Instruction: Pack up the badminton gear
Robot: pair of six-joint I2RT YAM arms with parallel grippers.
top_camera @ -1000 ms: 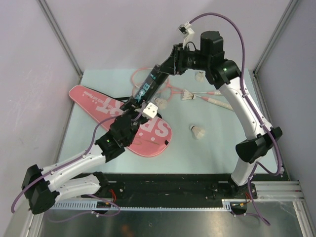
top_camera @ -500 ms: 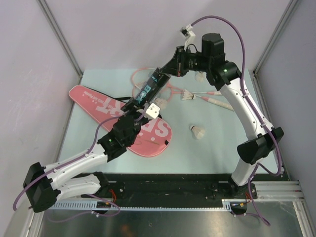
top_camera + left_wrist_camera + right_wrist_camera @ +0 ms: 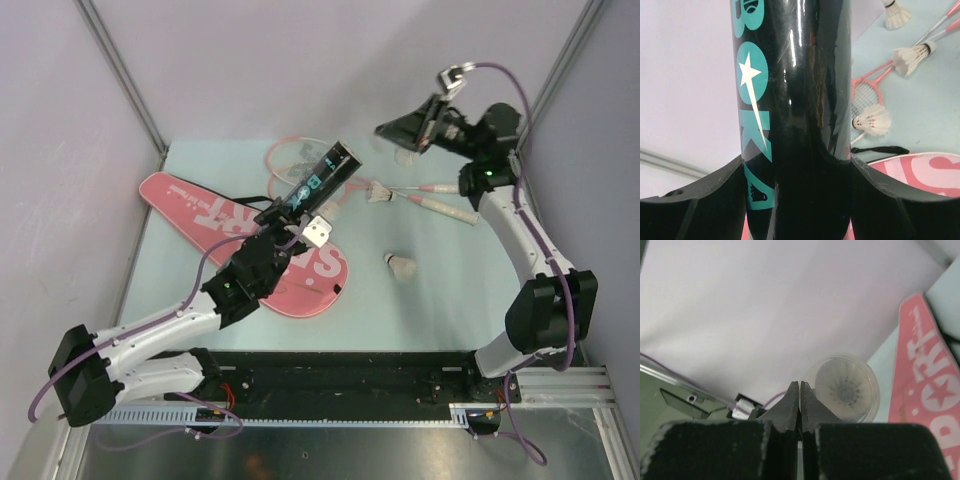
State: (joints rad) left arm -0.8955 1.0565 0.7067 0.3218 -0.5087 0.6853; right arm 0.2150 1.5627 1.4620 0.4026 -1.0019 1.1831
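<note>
1. Spreading under everything, the pale green table [image 3: 450, 290] carries the loose gear.
2. The pink bag [image 3: 190, 205] with white lettering lies flat on the table's left half. Its narrow end points to the back left corner and its wide end lies near the front centre, partly under the left arm.
3. Two pink-framed rackets [image 3: 292, 160] lie crossed behind the bag, heads at the back centre and white handles reaching right.
4. The dark tube [image 3: 322, 178] with teal lettering is held tilted above the rackets' heads, with its open mouth up and toward the back right.
5. The left end effector [image 3: 275, 225] is clamped around the tube's lower part.
6. The right end effector [image 3: 385, 130] hangs high at the back right, apart from the tube, with its fingers [image 3: 792, 400] pressed together on nothing.
7. One shuttlecock [image 3: 400, 266] sits alone on the right of the table. Another [image 3: 378, 192] rests on the racket shafts and a third [image 3: 405, 157] lies behind them.
</note>
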